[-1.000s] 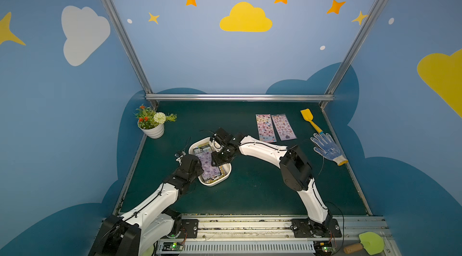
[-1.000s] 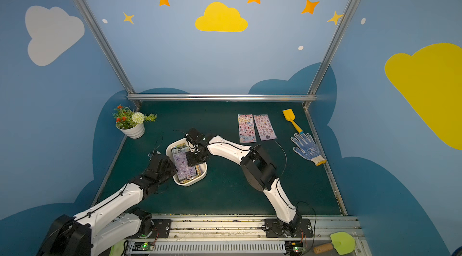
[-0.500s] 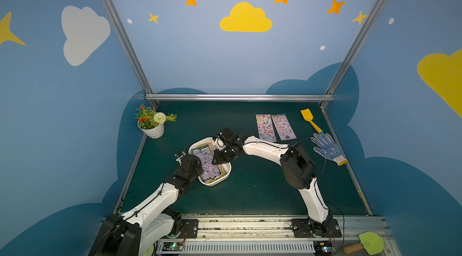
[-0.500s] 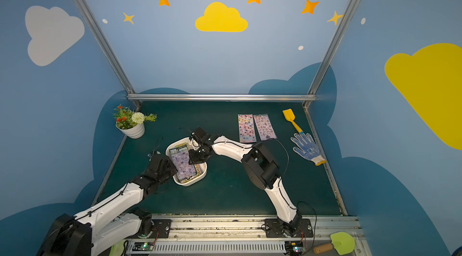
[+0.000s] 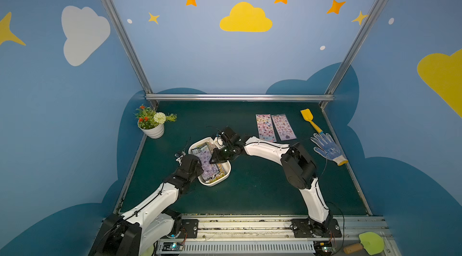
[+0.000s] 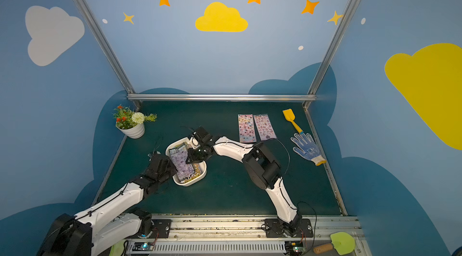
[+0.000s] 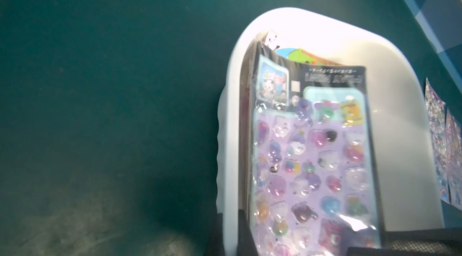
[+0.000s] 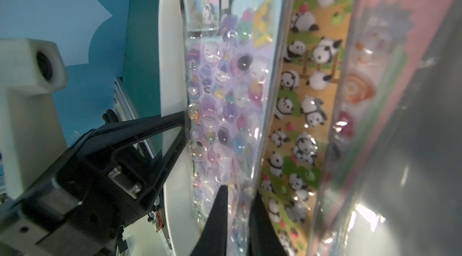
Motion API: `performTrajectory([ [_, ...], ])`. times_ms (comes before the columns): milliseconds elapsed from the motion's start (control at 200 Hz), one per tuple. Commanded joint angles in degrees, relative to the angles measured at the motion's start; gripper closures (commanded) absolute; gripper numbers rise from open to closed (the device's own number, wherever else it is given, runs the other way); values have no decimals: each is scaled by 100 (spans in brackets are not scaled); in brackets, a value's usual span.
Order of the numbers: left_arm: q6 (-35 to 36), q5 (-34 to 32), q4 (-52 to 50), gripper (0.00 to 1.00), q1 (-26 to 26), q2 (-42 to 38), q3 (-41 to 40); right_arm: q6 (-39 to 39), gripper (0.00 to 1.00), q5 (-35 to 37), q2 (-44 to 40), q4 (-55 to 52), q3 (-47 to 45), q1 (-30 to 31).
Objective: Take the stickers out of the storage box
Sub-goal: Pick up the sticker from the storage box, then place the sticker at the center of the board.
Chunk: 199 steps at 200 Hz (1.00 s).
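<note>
Right gripper (image 8: 239, 191) pinches stickers (image 8: 230, 87) inside storage box (image 8: 171, 54).

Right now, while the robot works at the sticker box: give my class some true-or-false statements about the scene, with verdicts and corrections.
1. Two sticker sheets lie on the table outside the storage box. True.
2. The storage box is empty. False: a purple sticker sheet lies on top of others inside.
3. The right gripper hovers over the glove. False: it is in the box, pinching the purple sheet's edge.
4. The left gripper grips the box's rim. True.
5. The yellow spade lies beside the flower pot. False: it lies by the glove, across the table from the flower pot.
</note>
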Motion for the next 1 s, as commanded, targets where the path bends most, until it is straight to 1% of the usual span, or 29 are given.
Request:
performTrajectory([
  [0,54,116,113,97,-24,20,101,13,90,-155,-308,151,-61,32],
  [150,73,98,24,97,-22,-49,135,-46,95,-86,-401,22,-44,-2],
  [280,82,98,-105,97,-22,-144,195,-104,98,-47,-552,-87,-52,-38],
  [611,217,36,-533,97,-21,-249,445,-296,99,39,-1232,-352,-201,-239],
  [691,261,91,-618,97,-25,-236,508,-341,98,26,-1462,-348,-350,-390],
  [811,366,346,-601,96,-28,-141,614,-342,98,-71,-1751,-240,-612,-686],
  [991,548,675,-682,96,-171,217,915,-245,98,-317,-2141,-89,-915,-1298],
])
